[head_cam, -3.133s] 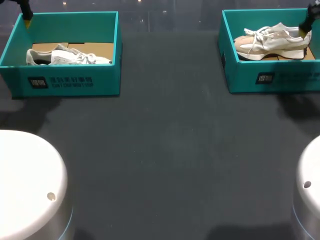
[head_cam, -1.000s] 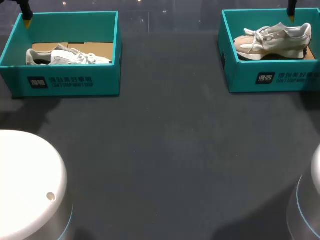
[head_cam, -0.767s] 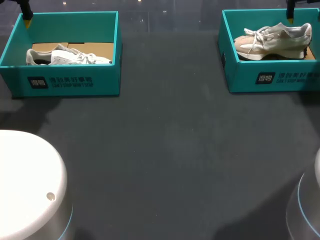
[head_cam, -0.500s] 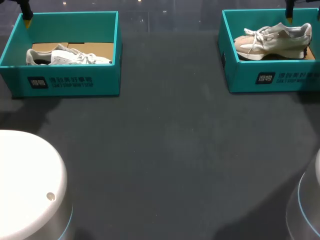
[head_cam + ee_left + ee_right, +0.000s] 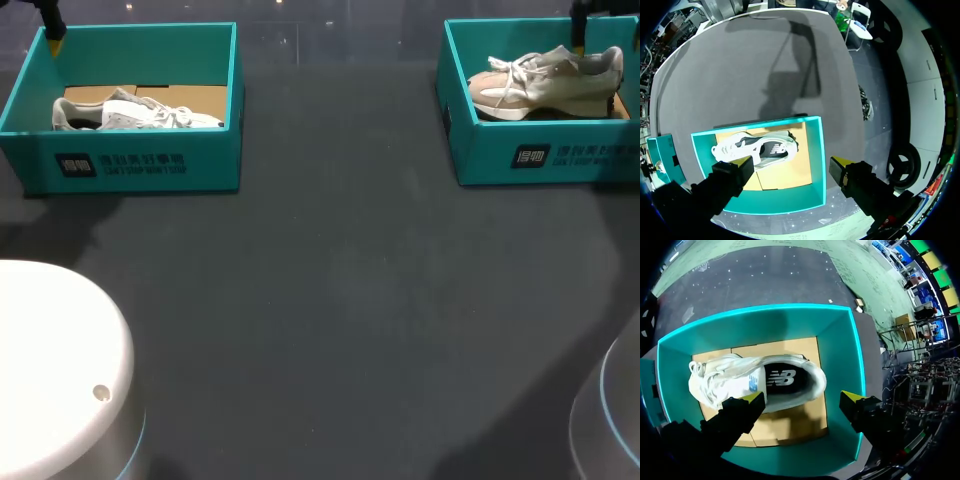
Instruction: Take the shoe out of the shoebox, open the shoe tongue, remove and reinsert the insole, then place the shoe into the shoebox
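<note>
I am hanging the right claw (image 5: 803, 400) over the right box (image 5: 839, 347), fingers spread wide and gripping nothing. The right shoe (image 5: 757, 382) is lying sole-down on the box floor beneath it. Its long axis is running along the line from fingertip to fingertip, not across it, with the heel opening between the fingers and the toe reaching past one of them. I am judging that a wrist turn is needed before pinching the collar. The left claw (image 5: 791, 167), also spread and empty, is sitting over the left box's (image 5: 816, 150) corner with the left shoe (image 5: 755, 148) off to one side, so the right arm is nearer.
</note>
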